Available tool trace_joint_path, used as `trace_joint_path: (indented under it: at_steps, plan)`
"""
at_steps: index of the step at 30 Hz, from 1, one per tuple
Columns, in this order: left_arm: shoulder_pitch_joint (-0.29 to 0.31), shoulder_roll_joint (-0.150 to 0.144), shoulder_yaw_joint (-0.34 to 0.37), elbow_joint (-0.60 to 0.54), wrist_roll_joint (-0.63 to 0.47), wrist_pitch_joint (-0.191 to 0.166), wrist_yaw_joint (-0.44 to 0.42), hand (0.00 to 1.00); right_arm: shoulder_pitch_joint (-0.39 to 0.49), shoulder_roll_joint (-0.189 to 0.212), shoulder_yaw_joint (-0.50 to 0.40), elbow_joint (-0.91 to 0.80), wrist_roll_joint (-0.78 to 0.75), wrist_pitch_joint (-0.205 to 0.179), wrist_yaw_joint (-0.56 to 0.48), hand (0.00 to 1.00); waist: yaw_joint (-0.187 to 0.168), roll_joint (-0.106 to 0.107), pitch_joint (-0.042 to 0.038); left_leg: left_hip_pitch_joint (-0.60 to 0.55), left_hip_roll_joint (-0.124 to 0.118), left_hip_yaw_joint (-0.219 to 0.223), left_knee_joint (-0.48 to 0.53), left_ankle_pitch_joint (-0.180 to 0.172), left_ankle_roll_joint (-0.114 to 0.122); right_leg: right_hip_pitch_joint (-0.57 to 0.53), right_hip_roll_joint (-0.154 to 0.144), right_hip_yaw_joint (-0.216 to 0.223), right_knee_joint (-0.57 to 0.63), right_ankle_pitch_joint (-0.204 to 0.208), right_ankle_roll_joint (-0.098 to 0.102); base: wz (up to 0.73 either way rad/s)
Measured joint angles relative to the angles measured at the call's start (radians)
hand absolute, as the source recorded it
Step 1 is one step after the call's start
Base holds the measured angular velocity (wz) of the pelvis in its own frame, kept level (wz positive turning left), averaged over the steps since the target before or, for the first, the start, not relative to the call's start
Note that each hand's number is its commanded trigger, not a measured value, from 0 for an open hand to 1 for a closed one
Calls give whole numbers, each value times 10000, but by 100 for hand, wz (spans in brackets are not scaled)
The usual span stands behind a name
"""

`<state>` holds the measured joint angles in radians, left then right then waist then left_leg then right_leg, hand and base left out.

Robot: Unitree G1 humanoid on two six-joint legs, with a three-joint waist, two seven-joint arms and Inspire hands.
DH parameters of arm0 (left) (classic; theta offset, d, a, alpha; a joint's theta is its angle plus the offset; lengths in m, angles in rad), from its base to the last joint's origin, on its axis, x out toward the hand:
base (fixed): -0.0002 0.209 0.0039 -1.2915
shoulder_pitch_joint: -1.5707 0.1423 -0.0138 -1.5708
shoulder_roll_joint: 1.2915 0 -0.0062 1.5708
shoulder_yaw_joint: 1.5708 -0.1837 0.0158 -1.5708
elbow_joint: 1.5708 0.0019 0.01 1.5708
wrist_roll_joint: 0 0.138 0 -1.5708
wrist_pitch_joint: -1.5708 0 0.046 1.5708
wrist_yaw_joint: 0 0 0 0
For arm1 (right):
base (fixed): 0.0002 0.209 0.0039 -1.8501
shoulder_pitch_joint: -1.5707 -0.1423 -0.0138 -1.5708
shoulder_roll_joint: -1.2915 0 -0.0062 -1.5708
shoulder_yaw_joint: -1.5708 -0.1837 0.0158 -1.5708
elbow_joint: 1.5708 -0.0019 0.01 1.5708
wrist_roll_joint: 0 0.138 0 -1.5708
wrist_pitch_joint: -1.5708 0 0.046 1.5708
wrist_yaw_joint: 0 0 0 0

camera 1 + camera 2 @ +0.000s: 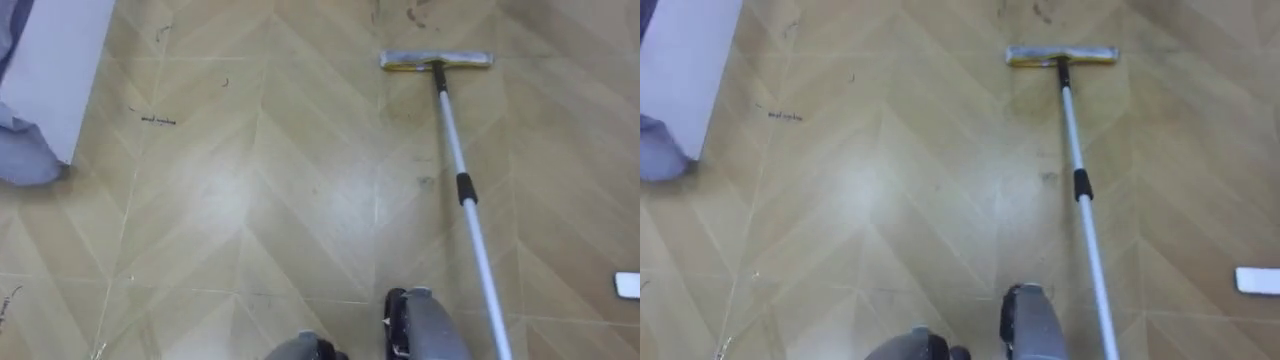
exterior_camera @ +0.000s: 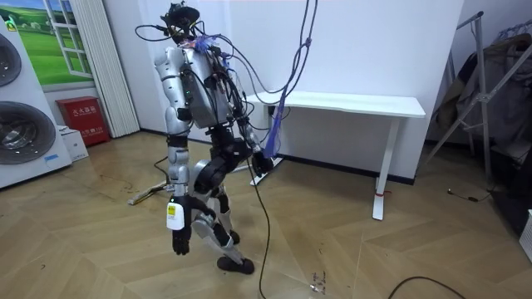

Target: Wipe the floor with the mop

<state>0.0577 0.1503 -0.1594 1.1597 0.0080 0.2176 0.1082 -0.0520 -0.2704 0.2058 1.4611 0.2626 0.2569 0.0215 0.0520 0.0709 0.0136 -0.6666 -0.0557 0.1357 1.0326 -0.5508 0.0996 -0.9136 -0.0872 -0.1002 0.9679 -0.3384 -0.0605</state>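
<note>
A flat mop head (image 1: 436, 61) lies on the wooden floor ahead of me. Its pale handle (image 1: 462, 170) runs back towards my lower right and leaves the bottom edge. In the room view I stand mid-step facing the room view's left, with the mop head (image 2: 141, 198) on the floor in front of me. My right hand (image 2: 260, 159) is drawn back behind my hip at the handle's upper end and grips it. Beside my leg my left hand (image 2: 179, 241) hangs down, fingers relaxed and holding nothing.
A white panel (image 1: 55, 70) with blue cloth (image 1: 25, 155) stands at my left. A small white object (image 1: 628, 285) lies at the right edge. Dark marks (image 1: 158, 120) dot the floor. Washing machines (image 2: 21, 124), a red box (image 2: 83, 116) and a white table (image 2: 349, 104) line the room.
</note>
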Motion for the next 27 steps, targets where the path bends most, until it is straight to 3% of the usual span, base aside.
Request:
trace_joint_path:
  at_steps: [1, 2, 3, 4, 5, 6, 7, 8, 9, 10, 11, 12, 13, 14, 15, 16, 17, 18, 19, 21, 23, 24, 25, 26, 27]
  plan:
    - [-2, 16, -3, -84, -207, 42, 102, 0, -599, -142, -66, 122, -202, 102, -43, 100, 177, -136, 80, -433, 289, 60, 1308, 637, -672, 140, 139, 52, 313, -286, -182, -24]
    - [0, 17, -7, -119, -290, 44, 176, 0, -903, -216, -110, 152, -325, 173, -97, 100, 293, -212, 126, -667, 414, 81, 1952, 1118, -802, 200, 199, 97, 468, -442, -234, -36]
    - [4, 17, -18, -207, -486, 38, 358, 0, -1571, -418, -92, 152, -420, 252, -147, 100, 515, -429, 196, -1277, 609, 128, 3171, 2360, -966, 292, 324, 220, 753, -776, -320, -37]
    - [20, 43, -30, -374, -690, 19, 410, 0, -2206, -611, -34, 90, -407, 239, -160, 100, 756, -579, 202, -1902, 705, 106, 4128, 3800, -1080, 335, 469, 336, 960, -1050, -391, -37]
    - [38, 83, -32, -462, -831, -13, 410, 0, -2531, -698, -4, 38, -397, 226, -152, 100, 899, -699, 217, -2222, 718, 58, 4481, 4209, -1117, 341, 565, 425, 1025, -1162, -406, -35]
    - [25, 196, -33, -595, -942, -53, 397, 0, -3055, -836, 95, 5, -315, 136, -73, 100, 1052, -896, 276, -2819, 831, -24, 4739, 4075, -1025, 380, 716, 550, 1136, -1332, -459, -42]
    - [49, 288, -29, -724, -938, -63, 404, 0, -3489, -864, 208, -86, -153, -99, -42, 100, 1403, -1020, 348, -3276, 993, -27, 4295, 3595, -943, 542, 839, 601, 1139, -1448, -450, -43]
    - [93, 334, -27, -804, -925, -75, 399, 0, -3642, -857, 272, -164, -120, -201, -22, 100, 1505, -1091, 384, -3412, 1013, -19, 3744, 3332, -962, 650, 878, 657, 1138, -1537, -448, -27]
    - [196, 353, -25, -785, -867, -144, 344, 0, -3842, -837, 276, -260, -111, -374, 60, 100, 1531, -1136, 385, -3527, 948, -133, 2127, 2980, -992, 962, 927, 677, 1044, -1756, -370, -4]
    - [330, 349, -25, -795, -801, -179, 250, 0, -3842, -833, 277, -270, -49, -451, 146, 100, 1546, -1088, 354, -3392, 946, -164, 214, 2957, -981, 1384, 949, 638, 849, -1997, -309, 4]
    - [412, 350, -19, -794, -810, -202, 197, 0, -3784, -831, 289, -272, 32, -450, 166, 100, 1544, -1054, 343, -3282, 949, -179, -707, 3016, -963, 1618, 952, 622, 744, -2136, -259, 8]
    - [524, 357, 5, -777, -782, -204, 63, 0, -3469, -851, 306, -272, 80, -470, 238, 100, 1482, -989, 326, -3165, 890, -149, -1200, 3138, -481, 2116, 854, 591, 594, -2421, -114, 15]
    - [553, 355, 6, -782, -758, -206, 10, 0, -3221, -874, 299, -272, 75, -468, 255, 100, 1431, -968, 263, -3037, 824, -86, -1166, 2991, -238, 2309, 767, 556, 520, -2548, -19, 43]
    - [460, 316, 5, -781, -707, -206, -63, 0, -2618, -986, 310, -155, 79, -492, 250, 100, 1316, -858, 206, -2748, 659, 71, -1062, 2680, 207, 2571, 559, 570, 726, -2616, 124, 58]
    - [422, 267, 3, -803, -483, -248, -72, 0, -2004, -1081, 345, 37, 77, -489, 241, 100, 1244, -774, 154, -2445, 562, 397, -926, 2248, 422, 2529, 322, 672, 1387, -2382, 543, 57]
    - [332, 201, -8, -822, -319, -311, -71, 0, -1324, -1179, 439, 90, 77, -486, 154, 100, 1192, -635, 55, -2167, 527, 606, -825, 1831, 590, 2375, 136, 720, 2171, -1849, 885, 26]
    - [272, 179, -3, -817, -267, -306, -69, 0, -1058, -1201, 473, 116, 76, -482, 85, 100, 1176, -563, 14, -2053, 486, 605, -767, 1645, 623, 2211, 110, 735, 2575, -1438, 928, -5]
    - [218, 176, -1, -814, -119, -346, -23, 0, -595, -1187, 472, 109, 75, -481, -34, 100, 1083, -418, -65, -1842, 401, 574, -743, 1336, 659, 1873, 150, 813, 3293, -729, 964, -23]
    - [150, 177, 4, -815, -120, -411, 50, 0, -272, -1113, 469, 107, 44, -468, -180, 100, 881, -238, -103, -1660, 338, 444, -780, 1163, 671, 1439, 182, 903, 3651, -662, 957, -24]
    - [-36, 166, -2, -797, 43, -425, 236, 0, 57, -846, 516, 104, 9, -464, -425, 100, 612, -84, -50, -1324, 51, 20, -1000, 1076, 586, 669, 175, 918, 3452, -742, 899, -22]
    - [-176, 126, -9, -801, 47, -425, 415, 0, 182, -438, 516, 102, -86, -464, -606, 100, 334, 72, -48, -970, 2, -201, -1411, 1018, 504, 126, 194, 912, 1964, -746, 888, -21]
    - [-207, 59, -8, -802, 64, -427, 492, 0, 189, -192, 446, 95, -241, -463, -662, 100, 247, 110, -52, -735, -48, -394, -1644, 984, 422, -83, 184, 920, 638, -609, 849, -31]
    - [-167, -40, -1, -771, 47, -377, 572, 0, 191, 16, 405, 95, -354, -448, -735, 100, 242, 99, -40, -451, -136, -680, -1753, 883, 266, -106, 262, 917, -696, -247, 753, -34]
    - [-116, -93, 9, -765, 48, -320, 584, 0, 196, 101, 369, 91, -390, -404, -749, 100, 246, 115, -42, -306, -174, -868, -1753, 770, 200, -59, 321, 922, -1189, -51, 690, -21]
    - [-31, -176, 15, -757, 49, -176, 575, 0, 152, 190, 233, -38, -545, -214, -733, 100, 226, 132, -34, 1, -270, -1239, -1730, 546, 40, 169, 344, 799, -1450, 413, 622, 5]
